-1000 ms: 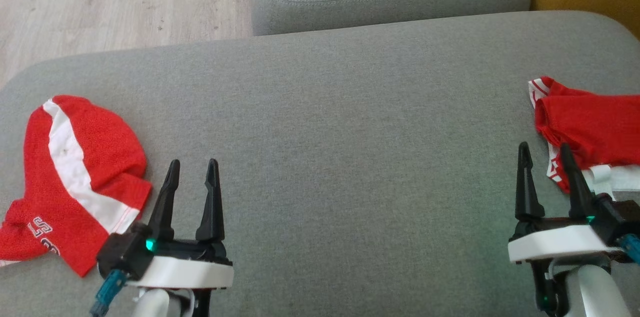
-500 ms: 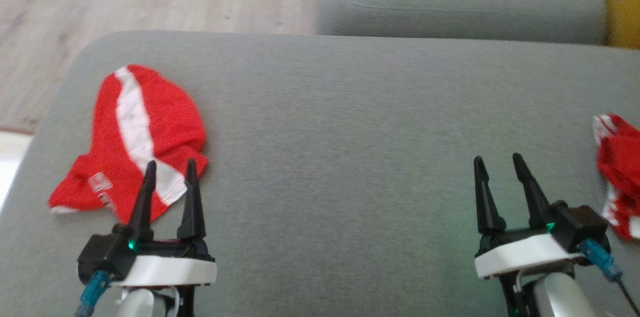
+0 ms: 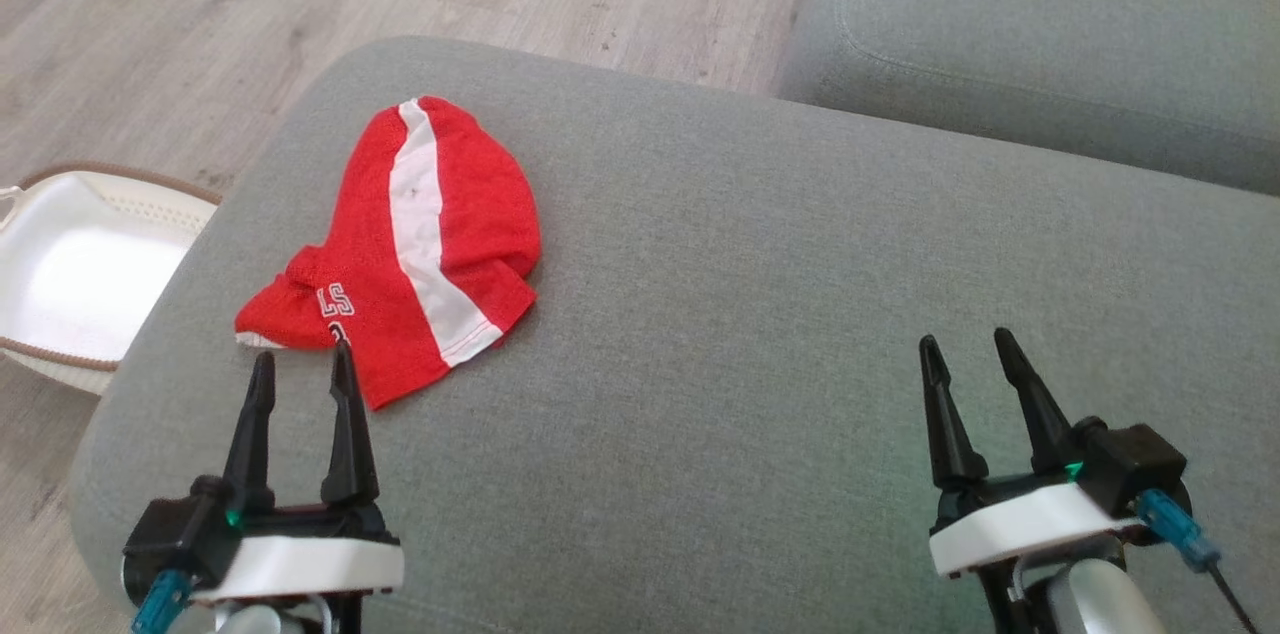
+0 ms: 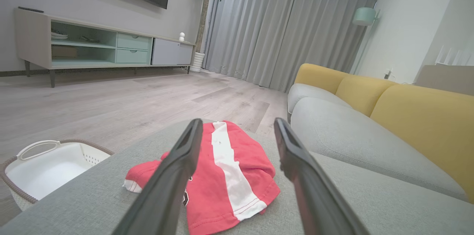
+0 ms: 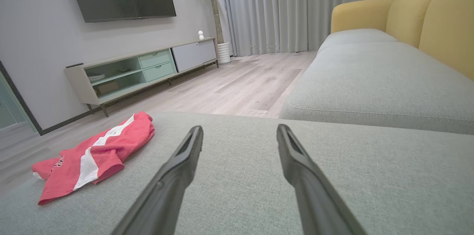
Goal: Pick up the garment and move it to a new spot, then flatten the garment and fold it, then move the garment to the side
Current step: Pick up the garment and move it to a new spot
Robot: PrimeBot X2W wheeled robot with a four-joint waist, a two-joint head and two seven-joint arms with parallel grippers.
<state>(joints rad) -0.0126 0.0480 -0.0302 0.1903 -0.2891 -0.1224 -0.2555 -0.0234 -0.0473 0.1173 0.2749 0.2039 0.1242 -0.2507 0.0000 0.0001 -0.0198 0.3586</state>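
The left gripper (image 3: 303, 354) and right gripper (image 3: 966, 338) are hovering over the near part of the grey sofa cushion (image 3: 760, 294), each with its fingers standing apart and holding nothing. The red-and-white garment (image 3: 420, 234) is lying crumpled just beyond the left gripper's fingertips, well apart from the right gripper. Beyond the cushion's left end, a white basket (image 3: 70, 264) is sitting on the floor.

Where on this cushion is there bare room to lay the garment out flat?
Broad bare grey cushion stretches from the red garment's right edge across to the right gripper. Crowded at the left: garment just beyond the open left gripper, cushion edge and basket beside it.
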